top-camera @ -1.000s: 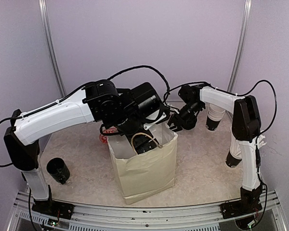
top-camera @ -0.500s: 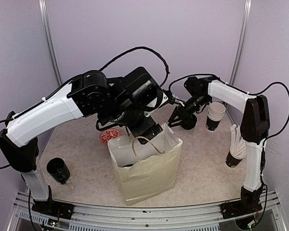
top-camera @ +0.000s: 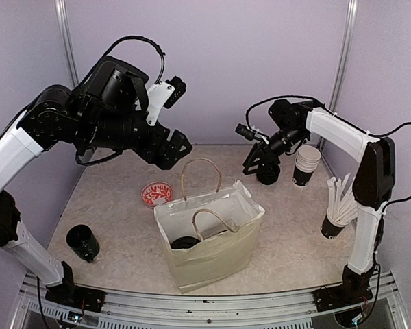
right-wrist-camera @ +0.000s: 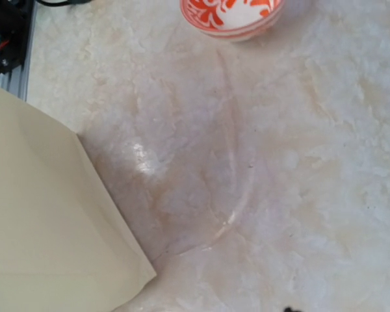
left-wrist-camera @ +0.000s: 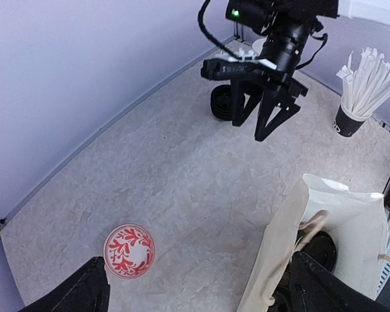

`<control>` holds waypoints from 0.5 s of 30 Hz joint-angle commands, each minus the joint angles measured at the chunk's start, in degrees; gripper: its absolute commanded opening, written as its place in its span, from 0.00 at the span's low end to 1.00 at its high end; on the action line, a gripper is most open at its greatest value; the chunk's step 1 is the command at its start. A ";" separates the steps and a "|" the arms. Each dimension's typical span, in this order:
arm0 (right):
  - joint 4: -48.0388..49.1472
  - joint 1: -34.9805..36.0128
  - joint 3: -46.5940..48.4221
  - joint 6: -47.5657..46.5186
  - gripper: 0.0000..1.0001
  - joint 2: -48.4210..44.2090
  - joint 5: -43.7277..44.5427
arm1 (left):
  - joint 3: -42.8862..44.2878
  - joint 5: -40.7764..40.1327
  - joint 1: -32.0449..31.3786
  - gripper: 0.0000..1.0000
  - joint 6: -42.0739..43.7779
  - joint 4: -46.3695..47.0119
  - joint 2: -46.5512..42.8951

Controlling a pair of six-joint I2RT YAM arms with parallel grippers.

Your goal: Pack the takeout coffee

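Note:
The takeout coffee (top-camera: 186, 242), a black cup with its black lid on, stands inside the cream paper bag (top-camera: 216, 250). In the left wrist view its lid (left-wrist-camera: 322, 248) shows through the bag's mouth (left-wrist-camera: 331, 195). My left gripper (top-camera: 172, 151) is open and empty, raised above and left of the bag; its fingers (left-wrist-camera: 91, 289) stand far apart in its own view. My right gripper (top-camera: 257, 164) is open and empty, raised over the table behind the bag; it also shows in the left wrist view (left-wrist-camera: 260, 117). The right wrist view shows none of its fingers.
A red-patterned bowl (top-camera: 157, 194) sits left of the bag. A stack of black lids (top-camera: 268, 175) and nested cups (top-camera: 305, 164) stand at the back right. A cup of white sticks (top-camera: 335, 219) is at the right, another black cup (top-camera: 82, 243) at the front left.
My left gripper has risen out of the bag, up and to the left, leaving the lidded cup inside. My right gripper has risen a little.

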 commanded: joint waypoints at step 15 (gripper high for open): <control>0.11 -1.13 -1.96 1.05 0.54 -5.17 2.92 | -10.05 17.79 6.92 0.59 1.59 7.87 1.61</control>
